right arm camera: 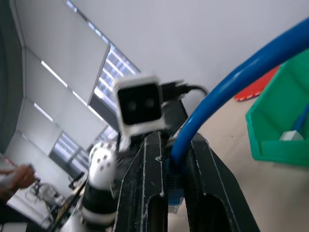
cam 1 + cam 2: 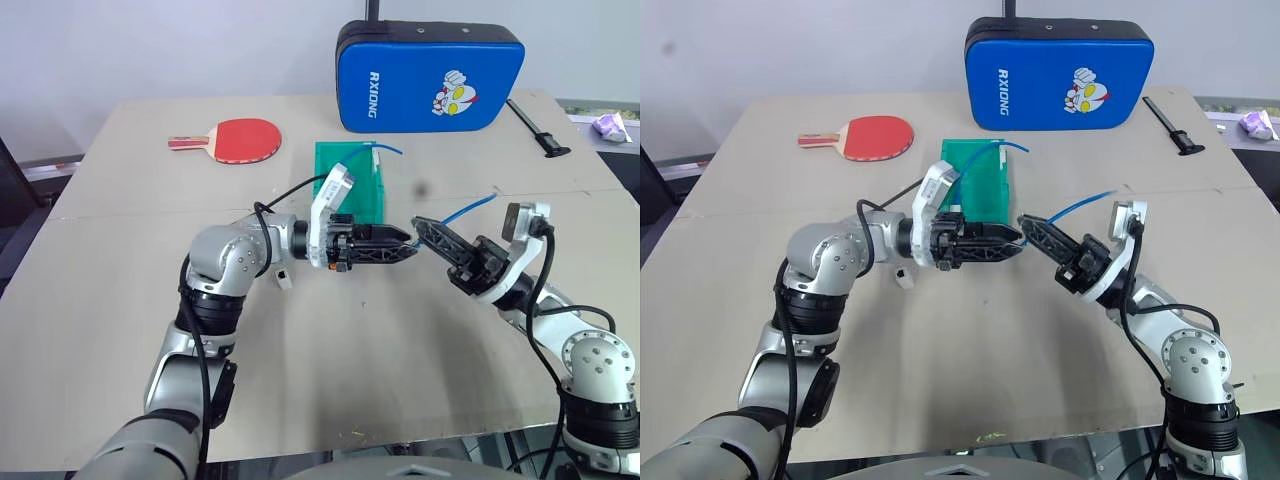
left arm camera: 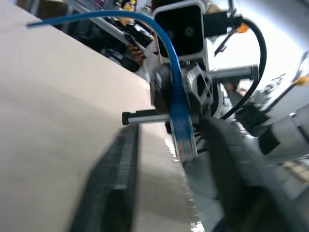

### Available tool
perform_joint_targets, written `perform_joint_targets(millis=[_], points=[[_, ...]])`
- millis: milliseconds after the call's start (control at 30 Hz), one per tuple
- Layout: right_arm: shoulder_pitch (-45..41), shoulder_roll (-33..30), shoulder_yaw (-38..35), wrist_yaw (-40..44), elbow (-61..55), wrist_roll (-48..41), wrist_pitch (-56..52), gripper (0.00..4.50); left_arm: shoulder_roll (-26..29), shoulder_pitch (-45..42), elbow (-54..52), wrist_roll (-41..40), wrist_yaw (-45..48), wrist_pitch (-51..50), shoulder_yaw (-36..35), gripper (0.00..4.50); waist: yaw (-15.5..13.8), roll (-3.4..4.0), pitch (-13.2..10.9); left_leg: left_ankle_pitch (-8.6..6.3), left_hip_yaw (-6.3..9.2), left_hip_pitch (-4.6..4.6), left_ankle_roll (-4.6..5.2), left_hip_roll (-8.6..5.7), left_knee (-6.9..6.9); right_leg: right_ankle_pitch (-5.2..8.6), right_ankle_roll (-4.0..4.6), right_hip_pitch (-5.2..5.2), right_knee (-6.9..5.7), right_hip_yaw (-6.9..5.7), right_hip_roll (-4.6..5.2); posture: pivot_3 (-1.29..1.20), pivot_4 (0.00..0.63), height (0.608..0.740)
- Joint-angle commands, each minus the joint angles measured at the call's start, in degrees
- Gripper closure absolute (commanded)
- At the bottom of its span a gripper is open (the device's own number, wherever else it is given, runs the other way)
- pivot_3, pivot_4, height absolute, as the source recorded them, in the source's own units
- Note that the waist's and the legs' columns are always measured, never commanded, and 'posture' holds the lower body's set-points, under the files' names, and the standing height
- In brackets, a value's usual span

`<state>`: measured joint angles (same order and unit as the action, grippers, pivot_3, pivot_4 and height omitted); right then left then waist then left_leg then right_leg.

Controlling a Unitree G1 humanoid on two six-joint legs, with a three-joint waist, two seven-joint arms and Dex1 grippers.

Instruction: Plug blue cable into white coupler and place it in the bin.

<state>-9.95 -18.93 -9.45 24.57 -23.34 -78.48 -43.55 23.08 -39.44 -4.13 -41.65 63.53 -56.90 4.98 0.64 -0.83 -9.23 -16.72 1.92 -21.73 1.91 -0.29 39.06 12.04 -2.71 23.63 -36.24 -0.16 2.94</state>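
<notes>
Right gripper [image 2: 424,228], arm raised above the table [image 2: 120,160] and angled inward, pinches the blue cable [image 2: 470,206]; left gripper [image 2: 408,246] reaches level toward it, fingers parted, tips nearly meeting

surface: tan table [image 2: 120,330] | on it: green bin [image 2: 350,185]; red paddle [image 2: 240,139]; blue padded case [image 2: 428,77]; small white block [image 2: 284,279]

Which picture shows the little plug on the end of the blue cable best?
The left wrist view: the plug of the blue cable hangs close to the camera. The right wrist view shows the right gripper shut on the cable, the plug mostly hidden. The eye views show just a thin blue curve.
</notes>
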Motion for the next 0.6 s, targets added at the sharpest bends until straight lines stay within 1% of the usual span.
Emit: perform_joint_targets(millis=[33,167,233,267,300,333,367,433,467,500,600], points=[[-0.8,-0.7,-4.2,-0.8,1.0,-1.6,1.9,4.50,6.0,1.6,-8.7,-0.4,-1.6,0.4,-3.2,0.64,0.1,0.00,0.0,0.00,-0.01,0.00,0.00,0.00,0.00,0.00,0.00,0.00,0.00,0.01,0.00,0.00,0.150,0.740],[-1.3,-0.5,-5.3,-1.2,2.9,1.0,3.5,4.50,11.6,6.1,-18.4,-0.7,-6.5,0.9,-7.0,0.64,0.1,0.02,0.0,0.00,-0.02,0.01,0.00,0.01,-0.07,0.00,0.00,0.03,0.04,0.02,0.00,0.00,0.150,0.740],[-1.7,0.1,-5.1,-1.5,3.6,2.7,4.3,4.50,12.5,9.6,-23.4,2.6,-11.6,4.2,-9.1,0.64,0.0,0.03,0.0,0.00,-0.03,0.01,0.00,0.02,-0.10,0.00,0.00,0.03,0.07,0.03,0.02,0.00,0.150,0.740],[-1.9,0.8,-4.8,-1.2,4.0,4.0,5.3,4.50,11.3,14.3,-27.6,11.2,-20.7,9.9,-11.0,0.64,0.1,0.06,0.0,0.00,-0.03,0.00,0.00,0.02,-0.11,0.00,0.00,0.04,0.09,0.03,0.02,0.00,0.150,0.740],[-2.4,2.1,-4.9,-1.4,4.4,4.9,6.8,4.50,7.9,18.9,-32.2,17.1,-30.2,12.8,-14.1,0.64,0.1,0.07,0.0,0.00,-0.07,0.02,0.00,0.02,-0.16,0.00,-0.01,0.03,0.18,0.07,0.04,0.00,0.150,0.740],[-2.6,3.0,-5.1,-1.5,4.7,5.5,7.8,4.50,5.2,22.1,-35.4,21.0,-36.8,14.7,-16.0,0.64,0.2,0.08,0.0,0.00,-0.13,0.09,0.00,0.01,-0.24,-0.01,-0.01,0.01,0.19,0.18,0.10,0.00,0.150,0.740],[-3.1,3.5,-5.0,-1.5,4.9,6.9,8.8,4.50,2.1,25.1,-38.4,21.8,-41.1,15.0,-17.9,0.64,0.1,0.06,0.0,0.00,-0.19,0.09,-0.01,0.01,-0.36,-0.07,-0.11,0.04,0.30,0.47,0.13,0.00,0.150,0.740],[-3.9,3.7,-4.3,-0.2,4.6,9.2,9.8,4.50,2.3,33.6,-42.4,26.6,-42.1,19.5,-15.8,0.64,0.0,0.03,0.1,0.01,-0.14,0.00,-0.03,0.01,-0.36,-0.09,-0.12,0.11,0.31,0.46,0.12,0.00,0.150,0.740],[-4.4,4.0,-3.9,-0.1,4.5,10.2,10.2,4.50,1.1,38.4,-43.5,28.3,-43.6,20.6,-15.1,0.64,-0.1,0.08,0.1,0.03,-0.16,-0.03,-0.07,0.01,-0.37,-0.09,-0.12,0.16,0.30,0.49,0.14,0.00,0.150,0.740],[-4.8,4.1,-3.3,0.3,4.4,11.1,10.5,4.50,0.0,43.3,-43.6,30.7,-45.3,23.2,-14.0,0.64,-0.1,0.10,0.1,0.11,-0.27,0.02,-0.22,0.00,-0.48,-0.09,-0.12,0.17,0.33,0.58,0.17,0.00,0.150,0.740],[-5.4,4.3,-1.9,0.8,3.9,13.1,10.6,4.50,-3.3,53.8,-41.8,35.6,-48.3,31.7,-10.8,0.64,-0.7,0.07,0.1,-0.01,-0.36,0.04,-0.01,-0.05,-0.56,-0.09,-0.12,0.20,0.35,0.66,0.23,0.00,0.150,0.740]])
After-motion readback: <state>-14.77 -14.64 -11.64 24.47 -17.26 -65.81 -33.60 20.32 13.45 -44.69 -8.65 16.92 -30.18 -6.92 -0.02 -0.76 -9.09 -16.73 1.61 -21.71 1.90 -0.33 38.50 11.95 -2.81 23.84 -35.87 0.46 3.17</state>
